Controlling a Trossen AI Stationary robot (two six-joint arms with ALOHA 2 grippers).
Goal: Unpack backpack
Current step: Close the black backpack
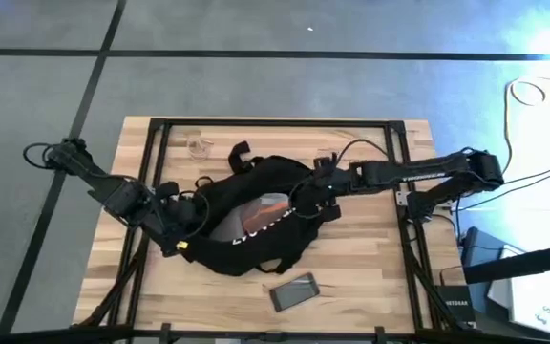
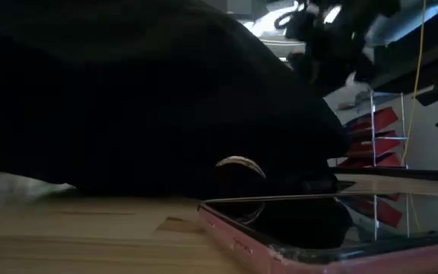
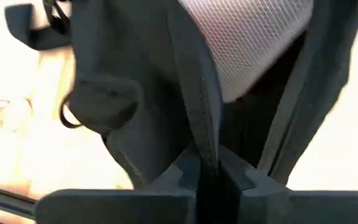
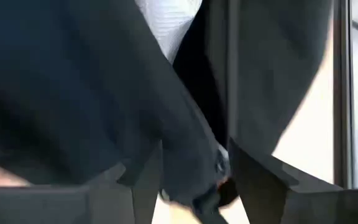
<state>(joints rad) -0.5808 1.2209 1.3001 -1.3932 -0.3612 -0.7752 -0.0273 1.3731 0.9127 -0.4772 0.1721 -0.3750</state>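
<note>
Phone [image 1: 294,291]: pink-cased slab, lying flat at the table's [image 1: 370,268] near edge, just in front of the backpack; apart from it.

Backpack [image 1: 256,215]: mid-table, lying open. Black fabric, soft and limp; folds wherever pinched, so it will sag and drag rather than lift as one piece. Judged light, bulky, not fragile. Mouth shows a grey mesh lining [image 3: 253,43] and something orange [image 1: 271,204] inside, possibly contents yet to come out. Best holds: the seam edges of the opening, one per side, pulled apart.

Left gripper [image 1: 181,239]: at the near-left rim, fingers closed narrow on a fabric seam.

Right gripper [image 1: 306,203]: at the right rim of the opening, fingers open around a fold of fabric, not yet pinching it.

Small clear item [image 1: 199,147]: far left of the table, well apart.
</note>
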